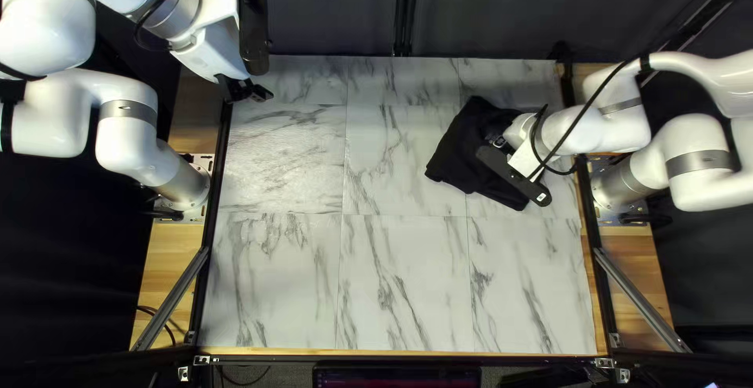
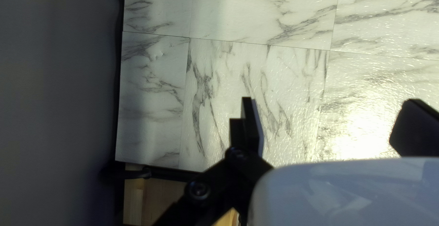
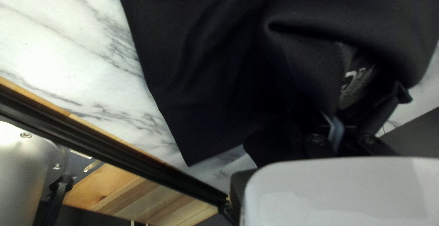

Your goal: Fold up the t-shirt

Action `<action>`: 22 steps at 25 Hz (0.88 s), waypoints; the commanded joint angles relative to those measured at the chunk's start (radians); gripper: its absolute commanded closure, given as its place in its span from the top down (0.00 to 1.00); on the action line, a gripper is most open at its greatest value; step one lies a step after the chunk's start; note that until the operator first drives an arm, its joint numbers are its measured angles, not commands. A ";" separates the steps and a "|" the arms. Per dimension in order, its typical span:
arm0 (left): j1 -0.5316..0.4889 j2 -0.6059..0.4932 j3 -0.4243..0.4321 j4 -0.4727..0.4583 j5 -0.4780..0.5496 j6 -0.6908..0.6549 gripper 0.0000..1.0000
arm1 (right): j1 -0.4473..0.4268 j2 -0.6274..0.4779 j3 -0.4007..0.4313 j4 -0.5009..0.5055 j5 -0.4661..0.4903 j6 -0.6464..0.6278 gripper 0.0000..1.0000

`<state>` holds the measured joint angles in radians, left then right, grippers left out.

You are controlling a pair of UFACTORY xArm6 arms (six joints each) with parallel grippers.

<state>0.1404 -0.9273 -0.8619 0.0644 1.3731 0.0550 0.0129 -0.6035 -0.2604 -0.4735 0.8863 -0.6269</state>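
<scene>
At the left of the top left view, the left gripper hangs by the desk's far corner, best left waiting there, its fingers spread wide around nothing. Toward the right, the black t-shirt lies bunched on the desk; the step seems to be lifting it to open it out, so raise slowly and let the folds drop (a sharp tug might slip). Furthest right, the right gripper has its fingers clenched on the cloth, beside a pale label

Our right gripper pinches the bunched black t-shirt beside its printed label, near one edge of the marbled tabletop.
</scene>
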 commanded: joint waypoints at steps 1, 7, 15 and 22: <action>0.000 0.000 0.000 0.000 0.000 0.000 1.00 | 0.045 -0.013 -0.034 -0.001 0.065 0.031 0.00; 0.000 0.000 0.000 0.000 0.000 0.000 1.00 | -0.008 0.032 -0.054 -0.012 0.031 -0.013 0.00; 0.000 0.000 0.000 0.000 0.000 0.000 1.00 | 0.112 0.039 -0.202 -0.014 0.235 0.054 0.00; 0.000 0.000 0.000 0.000 0.000 0.000 1.00 | 0.217 0.048 -0.233 0.004 0.329 0.154 0.00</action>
<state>0.1404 -0.9273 -0.8619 0.0644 1.3731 0.0550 0.1925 -0.5603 -0.4735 -0.4768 1.1759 -0.5064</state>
